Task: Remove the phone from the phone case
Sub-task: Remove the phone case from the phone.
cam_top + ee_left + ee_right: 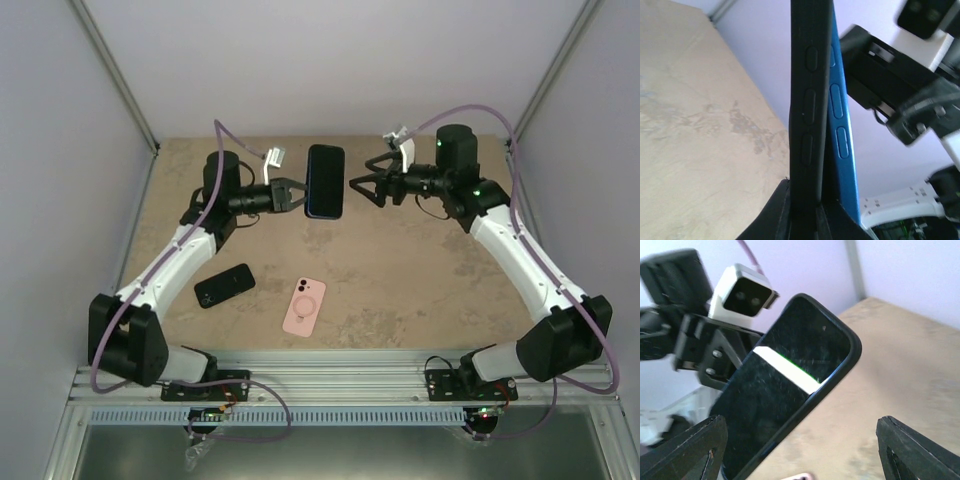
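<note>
A phone [325, 181] in a black phone case is held upright in the air above the middle of the table. My left gripper [300, 196] is shut on its left edge. In the left wrist view the black case [807, 100] runs down between my fingers, and the blue phone [841, 125] edge stands slightly apart from it on the right. My right gripper [358, 186] is open just right of the phone, touching nothing. The right wrist view shows the dark screen [785, 390] inside the case rim [852, 357], with my fingers [685, 450] spread wide.
A pink phone case [304, 306] lies flat on the table near the front, with a black phone-shaped slab [224, 285] to its left. The walls of the enclosure close in the back and sides. The left arm's camera mount [742, 292] shows behind the phone.
</note>
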Robot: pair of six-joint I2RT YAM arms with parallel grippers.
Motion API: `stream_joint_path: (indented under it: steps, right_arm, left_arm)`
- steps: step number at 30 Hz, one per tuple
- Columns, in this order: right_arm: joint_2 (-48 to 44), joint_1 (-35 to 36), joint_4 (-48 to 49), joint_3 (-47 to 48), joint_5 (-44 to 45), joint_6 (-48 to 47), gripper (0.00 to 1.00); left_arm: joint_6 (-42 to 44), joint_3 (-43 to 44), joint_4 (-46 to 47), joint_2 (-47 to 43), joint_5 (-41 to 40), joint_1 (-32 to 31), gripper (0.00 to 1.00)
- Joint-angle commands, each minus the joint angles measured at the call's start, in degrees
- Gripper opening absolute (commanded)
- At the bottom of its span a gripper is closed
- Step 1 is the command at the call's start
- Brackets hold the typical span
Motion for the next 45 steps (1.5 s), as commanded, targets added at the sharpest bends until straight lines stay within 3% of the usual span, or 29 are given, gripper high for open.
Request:
stream_joint_path:
  steps: [1, 6, 9, 15, 24, 45]
  right_arm:
    - [-1.6, 3.2, -3.8, 0.5, 17.5, -11.1, 0.83]
    - [-3.2, 10.9, -1.0, -2.2, 29.7, -18.0, 0.83]
    - [-2.1, 13.7, -0.2, -1.9, 33.9, -19.7, 0.86]
    - [1.4, 19.1, 1.4, 0.2, 42.5, -19.3, 0.9]
    - [6.4, 26.6, 2.2, 2.9, 50.2, -21.4, 0.85]
    - [12.4, 30.4, 12.8, 2.8, 65.3, -29.8, 0.58]
  left_arm:
    - [-0.6, 6.0, -6.7, 2.8, -7.2, 1.3, 0.0]
    - [-1.8, 11.0, -17.0, 3.5, -22.5, 1.3, 0.0]
    - [-3.6, 11.3, -17.8, 3.5, -24.9, 1.3, 0.0]
    - [-6.4, 9.8, -17.3, 3.3, -25.6, 1.3, 0.0]
    - [-8.6, 8.5, -16.3, 3.5, -24.1, 1.3, 0.0]
    - [-12.4, 5.1, -13.3, 1.0, -21.7, 1.3, 0.0]
